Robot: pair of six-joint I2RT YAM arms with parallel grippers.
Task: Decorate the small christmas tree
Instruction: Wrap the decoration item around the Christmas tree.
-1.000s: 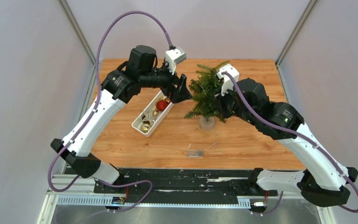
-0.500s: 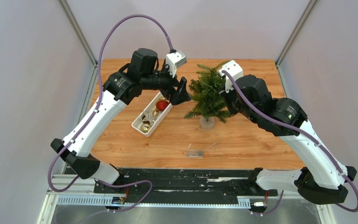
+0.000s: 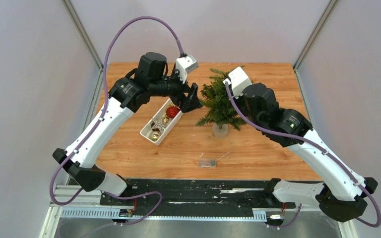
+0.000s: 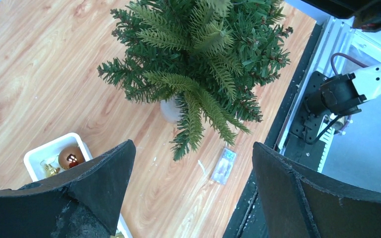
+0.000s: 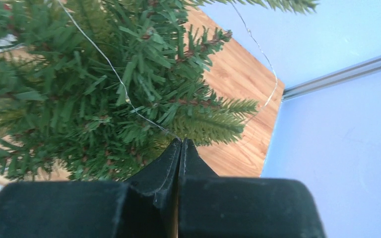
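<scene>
- Top view: the small christmas tree [image 3: 222, 101] stood mid-counter [image 3: 258, 148] between both arms. The left gripper [image 3: 192, 98] hung over the far end of the white tray [image 3: 145, 132], holding still and facing the tree. A red bauble [image 3: 172, 111] and gold bits sat inside.
- Left wrist: jaws wide open, nothing in them. A gold bauble [image 4: 71, 157] lay in the tray corner.
- Right wrist: the right gripper [image 5: 180, 145] had its jaws pinched shut on a thin wire [image 5: 114, 69] running through the branches, I'd guess to string it round the tree.
</scene>
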